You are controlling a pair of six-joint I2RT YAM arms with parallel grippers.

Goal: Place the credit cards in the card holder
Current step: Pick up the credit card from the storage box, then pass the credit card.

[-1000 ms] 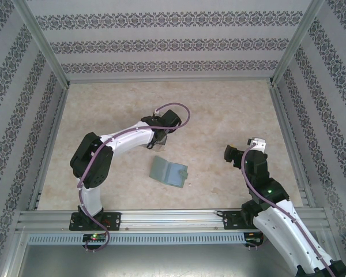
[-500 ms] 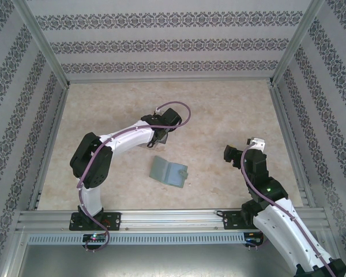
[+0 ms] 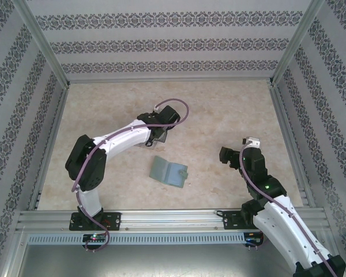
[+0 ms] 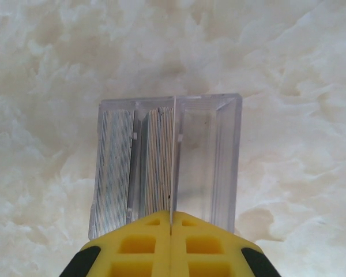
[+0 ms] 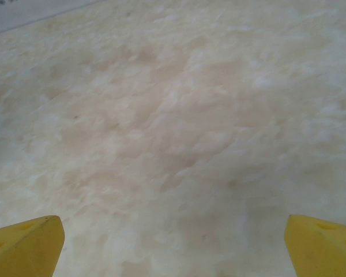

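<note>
Lying open—card holder (image 3: pixel 168 171) (pocket contents indiscernible).

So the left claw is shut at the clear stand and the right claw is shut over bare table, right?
No. The right claw is open: the right wrist view shows it spread wide over bare table. The left claw is shut at the clear stand, as said.
</note>
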